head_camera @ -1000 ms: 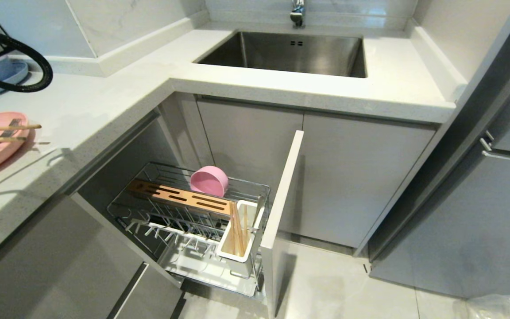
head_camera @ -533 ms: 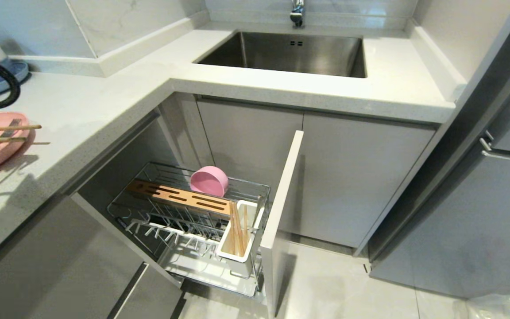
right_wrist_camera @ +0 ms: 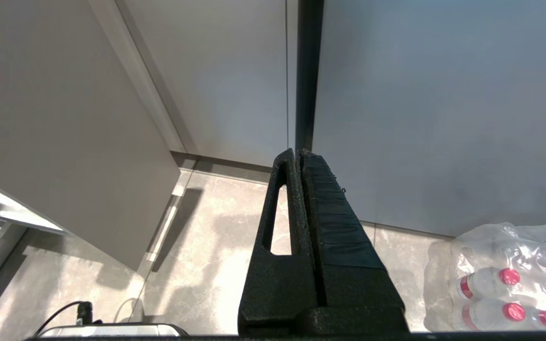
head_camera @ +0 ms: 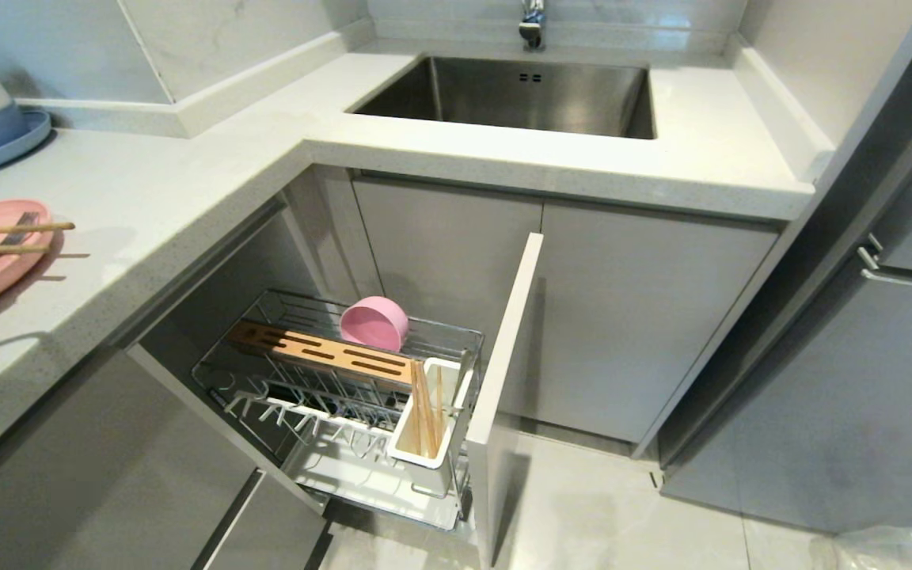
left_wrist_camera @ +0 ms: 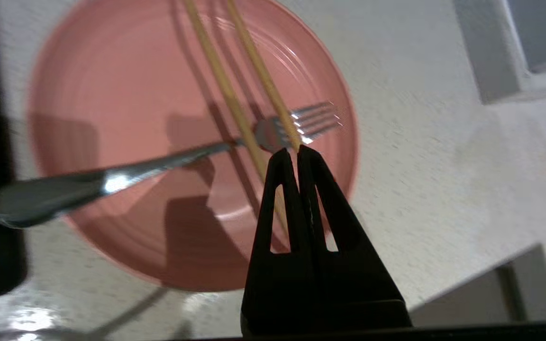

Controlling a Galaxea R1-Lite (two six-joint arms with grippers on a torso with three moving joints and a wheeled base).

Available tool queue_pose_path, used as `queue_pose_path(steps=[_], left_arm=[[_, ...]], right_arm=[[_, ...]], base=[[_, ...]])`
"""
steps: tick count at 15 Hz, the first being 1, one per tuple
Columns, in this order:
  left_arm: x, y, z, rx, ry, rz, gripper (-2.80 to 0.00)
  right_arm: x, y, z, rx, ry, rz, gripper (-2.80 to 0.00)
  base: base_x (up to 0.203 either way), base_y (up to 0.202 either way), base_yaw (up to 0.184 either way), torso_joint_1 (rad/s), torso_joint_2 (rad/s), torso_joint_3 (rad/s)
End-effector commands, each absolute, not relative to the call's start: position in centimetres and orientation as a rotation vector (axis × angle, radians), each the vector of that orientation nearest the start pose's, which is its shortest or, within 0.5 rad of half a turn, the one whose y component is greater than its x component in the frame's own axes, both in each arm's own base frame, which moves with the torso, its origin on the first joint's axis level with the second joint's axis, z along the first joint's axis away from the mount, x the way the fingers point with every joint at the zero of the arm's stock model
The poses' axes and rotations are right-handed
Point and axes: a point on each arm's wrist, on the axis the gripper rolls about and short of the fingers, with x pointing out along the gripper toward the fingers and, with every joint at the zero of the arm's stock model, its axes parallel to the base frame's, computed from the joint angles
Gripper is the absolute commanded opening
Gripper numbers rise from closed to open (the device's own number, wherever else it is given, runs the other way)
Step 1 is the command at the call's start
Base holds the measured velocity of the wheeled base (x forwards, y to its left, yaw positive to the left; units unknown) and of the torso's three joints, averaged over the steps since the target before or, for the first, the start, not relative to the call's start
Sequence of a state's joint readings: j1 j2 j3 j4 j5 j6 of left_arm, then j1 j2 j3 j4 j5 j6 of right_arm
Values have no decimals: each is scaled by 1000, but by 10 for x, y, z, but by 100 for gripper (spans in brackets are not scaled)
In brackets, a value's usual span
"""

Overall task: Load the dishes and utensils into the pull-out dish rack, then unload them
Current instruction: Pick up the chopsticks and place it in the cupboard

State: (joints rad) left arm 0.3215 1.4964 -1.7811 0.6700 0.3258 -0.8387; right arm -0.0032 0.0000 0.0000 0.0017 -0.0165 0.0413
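while left tool (left_wrist_camera: 297, 150) hangs pressed together, pink plate (left_wrist_camera: 112, 94) bears 2 chopsticks (left_wrist_camera: 235, 94) & 1 fork (left_wrist_camera: 159, 163).

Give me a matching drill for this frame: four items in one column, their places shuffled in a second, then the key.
Items:
1. pink bowl
2. fork
3. chopsticks in the rack
4. blue plate

Places:
A. standing in the white utensil holder
B. lying across the pink plate
C. at the back of the pull-out dish rack, behind the wooden bar
D. far back on the counter, under stacked bowls

Pairs: 1-C, 2-B, 3-A, 4-D
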Motion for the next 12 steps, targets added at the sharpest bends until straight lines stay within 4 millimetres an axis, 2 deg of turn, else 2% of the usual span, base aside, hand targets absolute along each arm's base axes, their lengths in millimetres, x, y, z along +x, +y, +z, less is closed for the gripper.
queue_pose_path(steps=[1, 3, 4, 8, 12], left_arm=[[212, 80, 379, -810, 118, 767, -280], [219, 82, 374, -822, 141, 777, -280], [223, 84, 373, -824, 148, 781, 0], [240, 89, 364, -864, 177, 809, 0], [248, 91, 355, -907, 222, 849, 0]], right_arm=[[-23, 0, 75, 41, 3, -18, -280], [-23, 0, 75, 41, 3, -20, -280], [-23, 0, 75, 41, 3, -20, -280], [-23, 0, 75, 41, 3, -20, -280], [-23, 0, 75, 41, 3, -20, -280]], base=[[0, 0, 0, 0, 0, 0], [0, 0, 0, 0, 0, 0], [0, 0, 0, 0, 0, 0], [0, 0, 0, 0, 0, 0], [0, 0, 0, 0, 0, 0]])
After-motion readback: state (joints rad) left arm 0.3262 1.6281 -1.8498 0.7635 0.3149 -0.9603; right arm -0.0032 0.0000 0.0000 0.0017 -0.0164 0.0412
